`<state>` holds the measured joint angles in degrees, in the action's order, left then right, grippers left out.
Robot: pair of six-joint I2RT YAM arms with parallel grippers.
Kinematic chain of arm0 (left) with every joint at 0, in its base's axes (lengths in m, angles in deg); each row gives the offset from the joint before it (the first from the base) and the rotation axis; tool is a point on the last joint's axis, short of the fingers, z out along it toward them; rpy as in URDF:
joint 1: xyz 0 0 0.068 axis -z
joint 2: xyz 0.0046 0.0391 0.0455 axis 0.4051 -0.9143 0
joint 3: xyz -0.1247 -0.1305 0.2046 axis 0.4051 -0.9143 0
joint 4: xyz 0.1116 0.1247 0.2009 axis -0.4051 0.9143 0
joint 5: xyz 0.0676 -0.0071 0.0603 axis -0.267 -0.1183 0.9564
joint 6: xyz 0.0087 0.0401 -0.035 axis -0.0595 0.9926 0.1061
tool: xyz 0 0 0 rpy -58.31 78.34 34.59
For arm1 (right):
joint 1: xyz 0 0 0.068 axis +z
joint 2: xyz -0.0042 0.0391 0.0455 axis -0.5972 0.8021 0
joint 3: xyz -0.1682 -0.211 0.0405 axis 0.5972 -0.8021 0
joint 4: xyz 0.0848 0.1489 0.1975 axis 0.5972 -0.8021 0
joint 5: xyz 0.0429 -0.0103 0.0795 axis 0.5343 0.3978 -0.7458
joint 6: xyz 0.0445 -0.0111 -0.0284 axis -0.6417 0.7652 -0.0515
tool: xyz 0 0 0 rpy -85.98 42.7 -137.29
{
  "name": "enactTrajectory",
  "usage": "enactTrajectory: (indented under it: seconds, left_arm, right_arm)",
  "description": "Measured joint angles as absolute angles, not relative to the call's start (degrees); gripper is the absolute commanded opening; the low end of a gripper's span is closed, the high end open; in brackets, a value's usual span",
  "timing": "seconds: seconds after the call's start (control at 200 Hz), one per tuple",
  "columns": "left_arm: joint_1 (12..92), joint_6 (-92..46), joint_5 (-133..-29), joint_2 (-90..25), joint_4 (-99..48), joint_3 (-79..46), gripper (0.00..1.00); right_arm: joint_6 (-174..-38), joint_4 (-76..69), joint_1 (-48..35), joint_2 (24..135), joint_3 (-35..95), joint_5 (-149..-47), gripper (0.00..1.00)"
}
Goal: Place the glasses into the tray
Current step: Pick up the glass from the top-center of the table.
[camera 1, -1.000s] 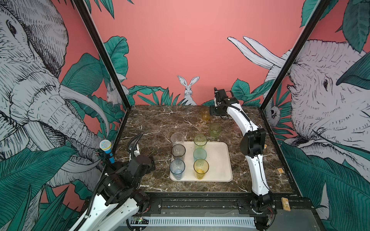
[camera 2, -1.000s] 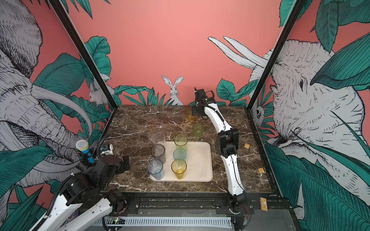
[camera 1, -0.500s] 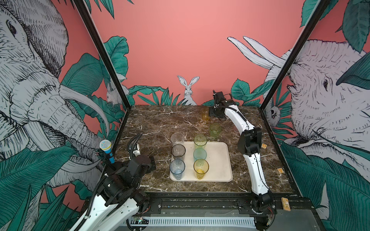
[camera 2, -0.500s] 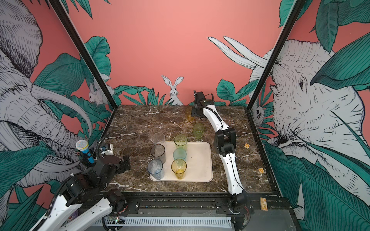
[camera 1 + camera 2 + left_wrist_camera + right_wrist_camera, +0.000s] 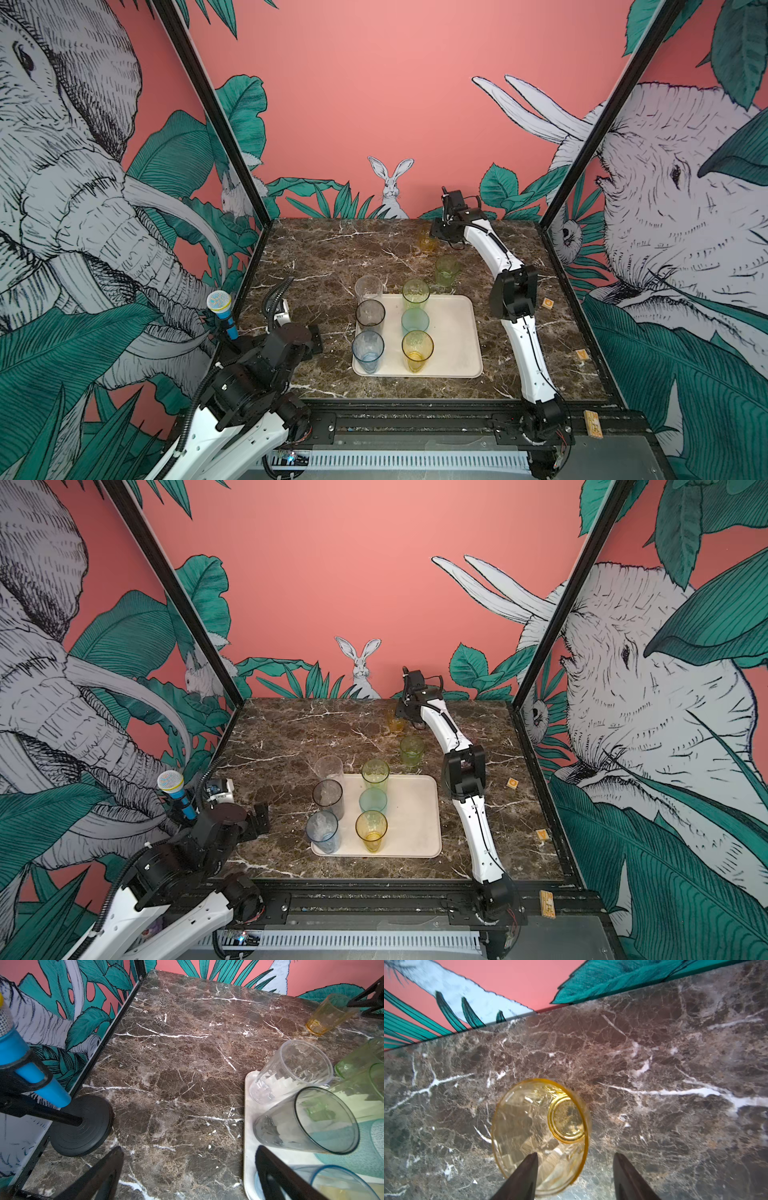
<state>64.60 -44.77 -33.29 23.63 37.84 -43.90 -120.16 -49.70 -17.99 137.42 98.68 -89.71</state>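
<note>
The cream tray (image 5: 453,332) holds several glasses: clear (image 5: 368,287), smoky grey (image 5: 370,312), blue (image 5: 368,352), tall green (image 5: 415,293), teal (image 5: 415,321) and yellow (image 5: 417,352). A short green glass (image 5: 447,269) stands on the marble behind the tray. An amber glass (image 5: 427,241) (image 5: 533,1126) stands upright near the back wall. My right gripper (image 5: 437,233) (image 5: 575,1155) is open over it, with one finger above its mouth and the other outside the rim. My left gripper (image 5: 189,1151) (image 5: 311,344) is open and empty over bare marble, left of the tray.
A blue toy microphone (image 5: 220,309) on a black stand (image 5: 81,1126) sits at the table's left edge. Two small wooden blocks (image 5: 548,303) (image 5: 581,354) lie on the marble right of the right arm. Black frame posts and printed walls close in the table.
The right arm has lowered and shifted toward the amber glass, and its jaws have narrowed a little. The left arm and the glasses in the tray have not moved.
</note>
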Motion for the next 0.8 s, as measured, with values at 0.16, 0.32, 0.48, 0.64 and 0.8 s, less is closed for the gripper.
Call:
enactTrajectory:
  seconds: [0.16, 0.32, 0.48, 0.64, 0.8]
  left_arm:
    - [64.6, -44.7, -33.3, 23.7, 37.8, -43.9, 1.0]
    - [64.6, -44.8, -33.3, 23.8, 37.9, -43.9, 0.99]
    - [64.6, -44.9, -33.3, 24.3, 37.9, -43.9, 0.99]
    - [64.6, -45.0, -33.4, 25.5, 37.9, -43.9, 0.99]
    - [64.6, -45.1, -33.7, 25.8, 38.0, -43.9, 0.99]
  right_arm:
    - [-120.7, -48.7, -18.0, 138.5, 99.4, -90.2, 0.48]
    - [-121.2, -48.1, -18.3, 139.0, 99.4, -90.9, 0.43]
    - [-121.7, -47.9, -18.4, 139.1, 99.4, -91.6, 0.38]
    - [-121.7, -47.8, -18.5, 139.1, 99.4, -92.3, 0.29]
    - [-121.8, -47.7, -18.9, 139.2, 99.4, -93.4, 0.26]
